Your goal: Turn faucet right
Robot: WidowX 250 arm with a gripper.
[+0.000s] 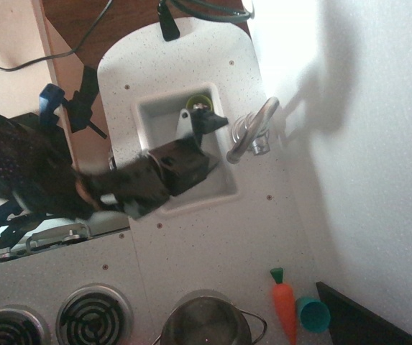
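The faucet [253,128] is a shiny silver tap on the counter at the right rim of the white sink [144,115]. Its curved spout reaches down-left over the basin's right edge. My gripper [204,119] hangs over the basin, left of the spout and apart from it, with its fingertips by a green cup [200,102] at the sink's far end. The dark arm comes in from the left across the sink. The view from above does not show how far the jaws stand apart.
A steel pot [206,322] and stove burners [94,314] sit along the bottom edge. A toy carrot [285,305] and a teal cup [312,314] lie at the lower right. A white wall [364,180] stands close behind the faucet. Cables and clamps are at the upper left.
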